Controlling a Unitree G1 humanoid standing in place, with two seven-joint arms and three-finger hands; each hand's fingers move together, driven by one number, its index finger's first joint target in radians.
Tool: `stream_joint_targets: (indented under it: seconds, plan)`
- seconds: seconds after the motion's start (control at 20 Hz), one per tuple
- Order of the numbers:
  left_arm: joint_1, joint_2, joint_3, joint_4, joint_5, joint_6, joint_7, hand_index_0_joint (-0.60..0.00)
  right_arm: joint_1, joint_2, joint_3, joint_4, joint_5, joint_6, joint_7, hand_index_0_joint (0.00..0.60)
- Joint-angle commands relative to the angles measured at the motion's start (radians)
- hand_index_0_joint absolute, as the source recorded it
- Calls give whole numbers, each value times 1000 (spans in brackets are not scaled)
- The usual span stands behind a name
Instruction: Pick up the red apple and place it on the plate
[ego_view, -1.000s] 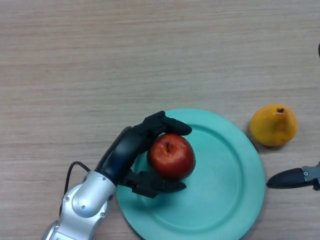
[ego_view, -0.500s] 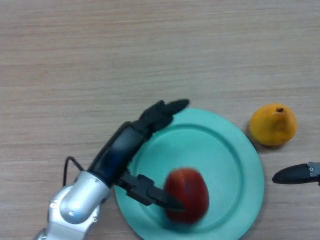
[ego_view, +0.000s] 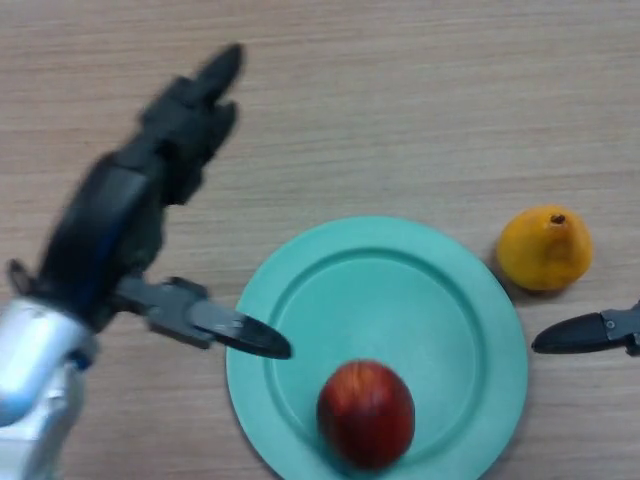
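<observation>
One red apple (ego_view: 366, 413) on one teal plate (ego_view: 440, 300), one yellow pear (ego_view: 545, 248) beside, left robot hand (ego_view: 130, 225) spread (right (ego_view: 585, 332) unclear).

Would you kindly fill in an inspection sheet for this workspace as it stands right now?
Surface: light wood-grain table.
Job's things: red apple lies on the teal plate, near its front edge, free of both hands.
Clutter: yellow pear on the table just right of the plate.
Hands: left hand raised left of the plate, fingers straight, thumb reaching over the plate's left rim, holding nothing. Right hand shows only a straight fingertip at the right edge.
Cables: a black one at the left wrist.
Surroundings: nothing seen beyond the table.
</observation>
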Motion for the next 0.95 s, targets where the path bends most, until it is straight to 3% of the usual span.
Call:
stream_joint_targets:
  seconds: [0.05, 0.2, 0.35, 0.55, 0.75, 0.95]
  plan:
    - [-13, 49, 96, -110, -97, -63, 62, 0, -14, -24, -24, -79, 11, -77, -9, 0]
    - [-18, 90, 191, -151, -236, -29, 85, 0, -25, -24, -7, -142, 27, -15, -16, 0]
    - [-6, 114, 249, -148, -281, -75, 106, 0, -13, -24, -22, -164, 56, -17, 5, 0]
    - [-5, 118, 244, -115, -239, -166, 125, 0, 0, -21, -33, -146, 56, -55, 16, 0]
    - [-5, 114, 222, -161, -224, -114, 147, 0, 12, -15, 2, -162, 42, -36, 24, 0]
    - [5, 104, 228, -152, -162, -152, 125, 0, 31, -8, 16, -166, 31, -51, 40, 0]
